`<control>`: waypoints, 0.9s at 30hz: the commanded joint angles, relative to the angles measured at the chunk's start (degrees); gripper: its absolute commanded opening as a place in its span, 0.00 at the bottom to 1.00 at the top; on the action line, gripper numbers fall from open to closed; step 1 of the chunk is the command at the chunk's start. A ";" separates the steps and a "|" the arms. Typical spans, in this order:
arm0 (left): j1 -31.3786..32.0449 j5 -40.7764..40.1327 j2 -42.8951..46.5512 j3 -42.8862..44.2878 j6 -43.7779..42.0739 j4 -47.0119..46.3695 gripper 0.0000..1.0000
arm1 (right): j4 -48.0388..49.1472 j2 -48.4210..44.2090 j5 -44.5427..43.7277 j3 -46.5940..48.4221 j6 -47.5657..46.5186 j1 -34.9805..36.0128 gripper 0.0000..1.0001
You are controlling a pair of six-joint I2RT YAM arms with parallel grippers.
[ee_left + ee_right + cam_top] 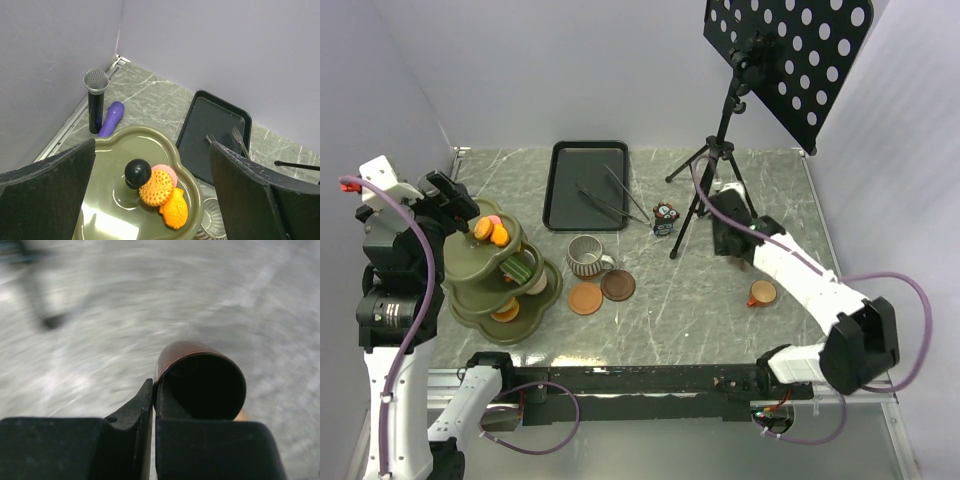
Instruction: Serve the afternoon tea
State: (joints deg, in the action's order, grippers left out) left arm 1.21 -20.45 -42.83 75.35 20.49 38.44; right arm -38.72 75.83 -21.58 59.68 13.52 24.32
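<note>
Right tool is pinching one shiny copper cup at rim, jaws nearly together | ribbed grey cup: one | empty round brown saucers: two

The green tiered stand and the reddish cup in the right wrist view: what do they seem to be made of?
The green tiered stand looks like glazed ceramic or glossy plastic: it is olive and smooth, with bright light reflections on its top tier. The reddish cup looks like metal with a copper finish, or possibly copper-coloured plastic: it has a thin wall, a soft sheen and a dark inside. The blur leaves that open.
</note>
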 commanded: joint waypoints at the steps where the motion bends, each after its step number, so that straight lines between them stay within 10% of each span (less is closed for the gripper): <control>1: 0.02 0.67 0.73 -0.56 0.16 -2.40 1.00 | 1.01 -3.85 6.53 1.40 -0.16 8.62 0.00; 11: -0.07 2.43 0.90 -0.91 0.78 -2.49 1.00 | 7.33 7.83 14.90 13.26 -8.42 25.33 0.00; 27: 0.02 2.52 1.26 -0.73 0.60 -2.14 1.00 | 15.95 20.67 22.90 17.76 -12.99 32.64 0.00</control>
State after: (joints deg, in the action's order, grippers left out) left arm 1.21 -18.70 -42.44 74.35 20.69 37.93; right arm -26.94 96.75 0.71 76.05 2.92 56.45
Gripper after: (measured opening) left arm 0.996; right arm 0.024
